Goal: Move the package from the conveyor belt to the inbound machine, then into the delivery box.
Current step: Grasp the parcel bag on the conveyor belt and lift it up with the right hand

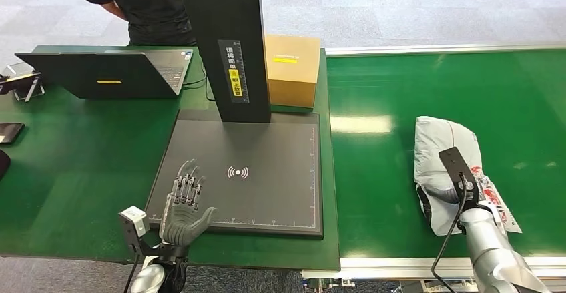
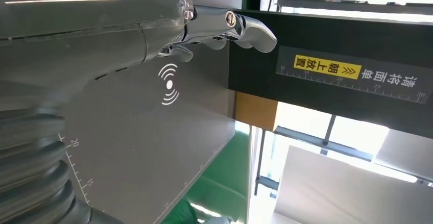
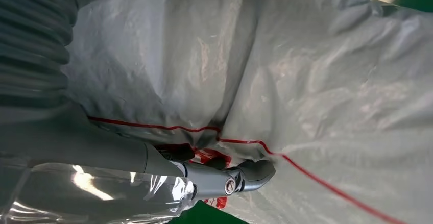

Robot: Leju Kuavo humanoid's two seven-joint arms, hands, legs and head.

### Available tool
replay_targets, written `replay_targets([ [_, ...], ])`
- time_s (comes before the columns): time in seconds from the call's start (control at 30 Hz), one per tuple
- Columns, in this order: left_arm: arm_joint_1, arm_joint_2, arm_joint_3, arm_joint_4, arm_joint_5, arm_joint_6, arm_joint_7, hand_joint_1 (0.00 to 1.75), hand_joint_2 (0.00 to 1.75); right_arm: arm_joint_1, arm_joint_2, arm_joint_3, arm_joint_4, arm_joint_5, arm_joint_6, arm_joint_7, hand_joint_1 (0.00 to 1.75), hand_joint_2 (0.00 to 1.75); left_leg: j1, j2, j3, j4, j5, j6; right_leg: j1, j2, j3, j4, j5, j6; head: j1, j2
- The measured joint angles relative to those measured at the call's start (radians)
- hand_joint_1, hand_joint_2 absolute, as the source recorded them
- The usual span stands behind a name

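Package (image 1: 446, 153) on conveyor belt (image 1: 400, 173), lower right of head view; not yet lifted, not yet on inbound machine. Right robot hand (image 1: 446, 196) at near end of package, mostly hidden behind wrist camera plate; in right wrist view a finger (image 3: 253, 173) hooked under a fold of film, thumb pressed against bag. Grip judged forming or just made; cannot tell whether closed firmly. Left robot hand (image 1: 183, 206) lower left of head view, fingers spread, holding nothing, over near-left corner of scan plate (image 1: 280, 193).

Progress: no stage complete. Left to do: lift, carry left to plate, scan, then on to delivery box. Cardboard box (image 1: 291, 69) behind machine column (image 1: 230, 39), upper centre; possibly that box, unconfirmed.

Materials: package a soft grey-white poly mailer, wrinkled, glossy, thin red line across, red print near hand; lumpy pillow shape, likely to sag when raised. Belt smooth green, slight sheen. Plate matte dark grey, flat, square, ruler ticks along edges, white wireless mark at centre. Column black, rigid, yellow label. Desk (image 1: 80, 166) green-topped, laptop (image 1: 107, 73) upper left.
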Motion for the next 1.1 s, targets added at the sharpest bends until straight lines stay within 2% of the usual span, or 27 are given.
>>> replay_targets([
  [0.1, -0.001, 0.000, 0.000, 0.005, 0.000, 0.000, 0.000, 0.00, 1.75, -0.014, -0.009, 0.026, 0.029, 0.054, 0.008, 0.063, 1.75, 1.75, 0.000, 0.000, 0.000, 0.000, 0.000, 0.000, 0.000, -0.001, 0.001, 0.000, 0.000, 0.000, 0.000, 0.000],
  [0.33, -0.002, 0.000, 0.000, 0.012, 0.000, 0.005, 0.000, 0.00, 1.75, -0.020, -0.014, 0.045, 0.049, 0.082, -0.007, 0.062, 1.75, 1.75, 0.000, 0.000, 0.001, 0.002, 0.000, 0.000, 0.000, -0.001, 0.003, 0.000, 0.001, 0.001, 0.000, 0.000],
  [0.53, -0.002, 0.000, 0.001, 0.013, 0.000, 0.010, 0.000, 0.00, 1.75, -0.019, -0.013, 0.045, 0.049, 0.098, -0.018, 0.026, 1.75, 1.75, 0.000, 0.000, 0.002, 0.002, 0.000, 0.000, 0.000, 0.000, 0.003, 0.000, 0.001, 0.001, 0.000, 0.000],
  [0.7, 0.001, 0.000, 0.001, 0.013, 0.002, 0.018, 0.000, 0.00, 1.75, -0.012, -0.007, 0.045, 0.048, 0.115, -0.071, -0.028, 1.75, 1.75, 0.000, 0.000, 0.001, 0.002, 0.000, 0.000, 0.000, -0.001, 0.003, 0.000, 0.001, 0.001, 0.000, 0.000],
  [0.8, 0.006, 0.000, 0.002, 0.008, 0.024, 0.027, -0.012, 0.00, 1.75, -0.003, 0.001, 0.045, 0.044, 0.120, -0.126, -0.084, 1.75, 1.75, 0.000, 0.000, 0.001, 0.002, 0.000, 0.000, 0.000, 0.000, 0.003, 0.000, 0.002, 0.001, 0.000, 0.000],
  [1.0, 0.037, -0.001, 0.014, -0.065, 0.067, 0.066, -0.042, 0.00, 1.75, 0.037, 0.040, 0.025, -0.010, 0.072, -0.315, -0.281, 1.75, 1.75, 0.000, 0.000, -0.001, 0.002, 0.000, 0.000, 0.000, 0.000, 0.000, 0.000, 0.002, 0.001, 0.000, 0.000],
  [1.1, 0.050, -0.002, 0.016, -0.101, 0.074, 0.076, -0.044, 0.00, 1.75, 0.048, 0.062, 0.012, -0.052, 0.052, -0.365, -0.343, 1.75, 1.75, 0.000, 0.000, -0.002, 0.002, 0.001, 0.000, 0.000, 0.000, -0.001, 0.000, 0.001, 0.000, 0.000, 0.000],
])
